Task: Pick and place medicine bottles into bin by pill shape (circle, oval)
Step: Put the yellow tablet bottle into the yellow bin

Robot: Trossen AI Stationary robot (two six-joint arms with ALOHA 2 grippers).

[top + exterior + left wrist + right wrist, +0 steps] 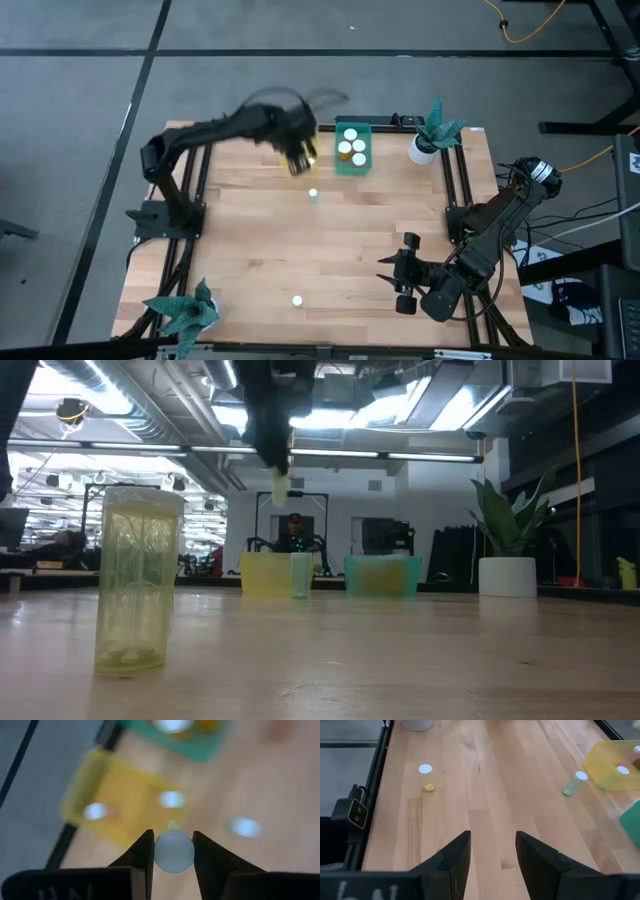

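My left gripper (299, 158) is over the yellow bin (125, 805) at the table's far side, shut on a small white-capped bottle (173, 851). In the low view the bottle (281, 485) hangs below the gripper, high above the yellow bin (268, 574). The yellow bin holds two bottles. The teal bin (352, 148) beside it holds four. One bottle (313, 194) stands on the table near the bins and another (297, 300) near the front edge. My right gripper (398, 275) is open and empty at the near right. My left gripper pinches the bottle between its two fingers, one on each side just below the white cap (173, 862). The fingers point down from above. The bottle is upright, cap up, and hangs clear above the yellow bin.
A white plant pot (424, 150) stands at the far right corner, right of the teal bin. A green plant (185, 312) stands at the near left corner. Black frame rails run along the table's left and right edges. Bare wood lies between the two loose bottles.
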